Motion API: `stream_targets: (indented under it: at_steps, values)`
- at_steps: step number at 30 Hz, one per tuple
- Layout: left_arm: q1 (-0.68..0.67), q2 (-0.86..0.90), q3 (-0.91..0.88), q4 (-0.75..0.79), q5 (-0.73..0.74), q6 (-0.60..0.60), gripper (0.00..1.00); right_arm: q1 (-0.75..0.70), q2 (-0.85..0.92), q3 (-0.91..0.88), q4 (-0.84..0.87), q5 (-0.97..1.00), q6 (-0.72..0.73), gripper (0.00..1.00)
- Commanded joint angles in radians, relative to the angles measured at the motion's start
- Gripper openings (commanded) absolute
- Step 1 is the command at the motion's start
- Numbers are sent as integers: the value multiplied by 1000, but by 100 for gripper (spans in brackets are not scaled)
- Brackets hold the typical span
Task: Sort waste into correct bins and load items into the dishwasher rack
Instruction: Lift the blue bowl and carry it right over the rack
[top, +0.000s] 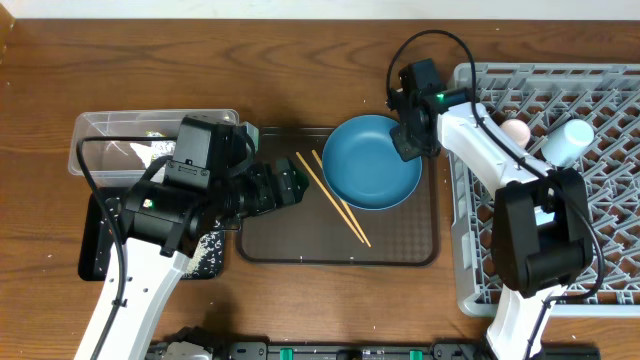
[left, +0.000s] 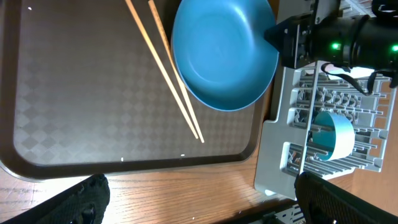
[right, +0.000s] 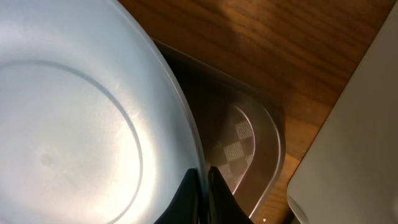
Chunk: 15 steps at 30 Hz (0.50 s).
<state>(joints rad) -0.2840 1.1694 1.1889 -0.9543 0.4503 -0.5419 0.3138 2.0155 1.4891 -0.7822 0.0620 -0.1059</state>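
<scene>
Only rt wrist cam: right pincer (right: 203, 188) tight on blue plate (right: 74, 124).

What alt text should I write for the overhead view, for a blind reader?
The right gripper is shut on the rim of a blue plate over a brown tray, with two chopsticks beside it. The left gripper is open; the rack holds a pinkish cup and a blue cup.
</scene>
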Motion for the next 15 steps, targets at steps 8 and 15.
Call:
stream_targets:
  at_steps: [8, 15]
  values:
    - [4, 0, 12, -2, 10, 14, 98, 1, -286, 53, -101, 108, -15, 1]
    - [4, 0, 12, -2, 10, 14, 98, -34, -571, 55, -140, 465, -16, 1]
